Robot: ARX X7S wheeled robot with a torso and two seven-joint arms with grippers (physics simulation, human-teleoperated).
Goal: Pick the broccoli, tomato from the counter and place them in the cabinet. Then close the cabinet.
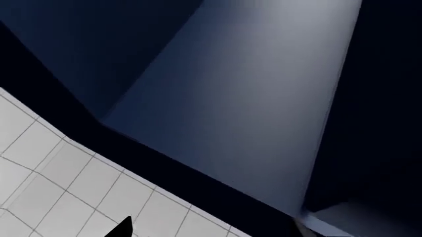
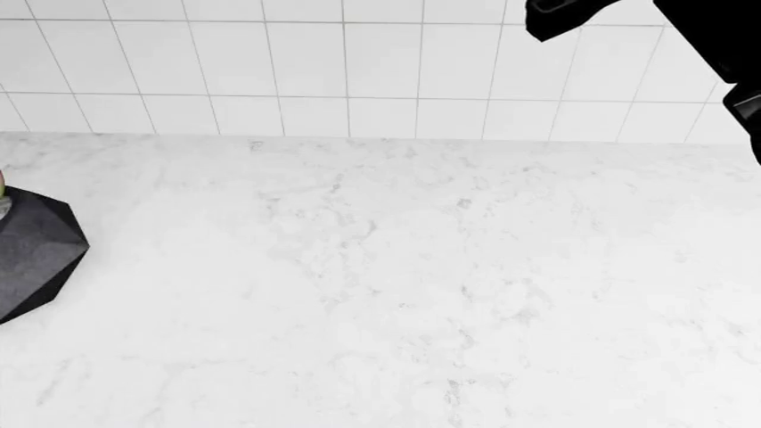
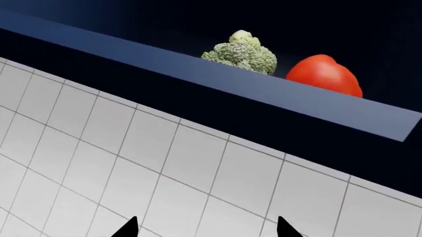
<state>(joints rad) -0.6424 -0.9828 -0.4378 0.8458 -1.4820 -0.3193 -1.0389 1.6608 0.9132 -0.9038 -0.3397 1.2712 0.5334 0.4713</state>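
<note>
In the right wrist view the pale-green broccoli (image 3: pixel 242 53) and the red tomato (image 3: pixel 325 75) sit side by side inside the dark blue cabinet, behind its front shelf edge (image 3: pixel 197 74). My right gripper (image 3: pixel 205 229) is open and empty, below the cabinet, in front of the white wall tiles. The left wrist view shows a blue cabinet panel (image 1: pixel 250 108) close up. Both dark fingertips (image 1: pixel 124 228) of my left gripper (image 1: pixel 204 232) show, set wide apart, with nothing held. The white marble counter (image 2: pixel 416 285) fills the head view, with no broccoli or tomato on it.
A black faceted object (image 2: pixel 36 250) stands at the counter's left edge. White tiled wall (image 2: pixel 345 71) backs the counter. Part of my right arm (image 2: pixel 594 18) reaches up out of the head view at the top right.
</note>
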